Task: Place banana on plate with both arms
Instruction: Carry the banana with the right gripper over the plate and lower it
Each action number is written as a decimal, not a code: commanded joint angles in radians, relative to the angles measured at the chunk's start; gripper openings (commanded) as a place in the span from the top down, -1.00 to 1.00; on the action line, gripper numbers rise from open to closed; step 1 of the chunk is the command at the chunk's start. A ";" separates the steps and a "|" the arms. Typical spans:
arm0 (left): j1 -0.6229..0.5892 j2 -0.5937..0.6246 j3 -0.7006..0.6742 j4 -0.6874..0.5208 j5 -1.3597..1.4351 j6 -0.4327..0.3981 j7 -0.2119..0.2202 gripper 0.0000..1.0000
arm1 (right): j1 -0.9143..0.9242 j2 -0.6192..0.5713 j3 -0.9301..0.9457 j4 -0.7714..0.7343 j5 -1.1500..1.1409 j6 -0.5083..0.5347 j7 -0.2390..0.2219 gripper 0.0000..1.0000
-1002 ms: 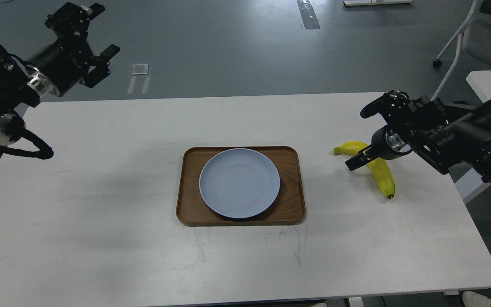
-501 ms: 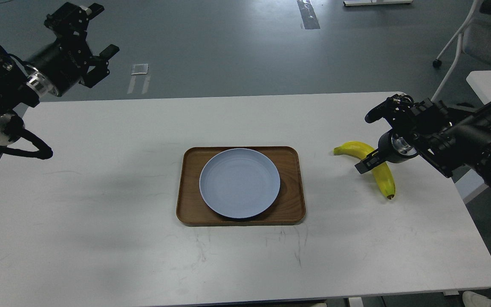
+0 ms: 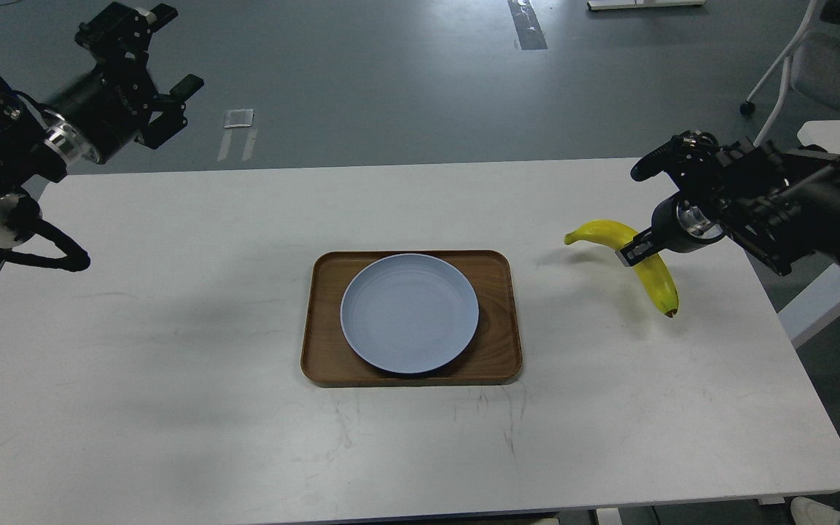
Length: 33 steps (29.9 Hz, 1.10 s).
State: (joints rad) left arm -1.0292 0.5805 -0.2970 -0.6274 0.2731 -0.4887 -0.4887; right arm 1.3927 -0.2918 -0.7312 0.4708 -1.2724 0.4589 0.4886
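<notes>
Over on the left, the left gripper [image 3: 161, 73] hangs above the table's far corner, fingers spread and empty. The plate [image 3: 410, 313] sits bare on the wooden tray [image 3: 496, 364]. Rightward, the banana [image 3: 646, 264], light but easily bruised, is pinched mid-curve by the right gripper [image 3: 639, 246]; it has risen off the table [image 3: 172, 408] since a second ago.

Your white worktop [image 3: 172, 328] carries a brown wooden tray [image 3: 502, 350] at its middle, lying flat. You can see faint dark scuff marks [image 3: 351, 426] on the worktop just in front of the tray.
</notes>
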 commanded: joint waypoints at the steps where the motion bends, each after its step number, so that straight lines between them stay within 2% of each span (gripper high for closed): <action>1: -0.002 -0.001 -0.001 0.000 0.000 0.000 0.000 -0.96 | 0.092 -0.021 0.041 0.106 0.001 0.006 0.000 0.99; 3: -0.003 -0.001 -0.001 0.000 0.000 0.000 0.000 -0.96 | 0.141 -0.013 0.071 0.166 0.001 0.030 0.000 0.99; 7: -0.003 -0.001 -0.002 0.000 -0.002 0.000 0.000 -0.96 | 0.167 0.031 0.119 0.193 0.053 0.030 0.000 0.98; 9: -0.003 -0.001 -0.002 0.000 -0.002 0.000 0.000 -0.96 | 0.169 0.112 0.125 0.189 0.137 0.030 0.000 0.98; 15: -0.003 0.018 -0.002 0.000 -0.002 0.000 0.000 -0.96 | 0.140 0.292 0.124 0.114 0.176 0.030 0.000 0.98; 22: -0.003 0.027 -0.002 0.000 -0.002 0.000 0.000 -0.96 | 0.077 0.292 0.122 0.037 0.191 0.030 0.000 0.98; 30: -0.003 0.036 -0.002 -0.002 -0.002 0.000 0.000 -0.96 | 0.040 0.292 0.128 0.025 0.212 0.030 0.000 0.97; 33: -0.003 0.044 -0.002 -0.002 -0.002 0.000 0.000 -0.96 | 0.034 0.292 0.128 0.026 0.289 0.030 0.000 0.97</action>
State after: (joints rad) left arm -1.0325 0.6177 -0.2989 -0.6292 0.2714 -0.4887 -0.4887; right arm 1.4318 0.0001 -0.6046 0.4964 -1.0477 0.4888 0.4887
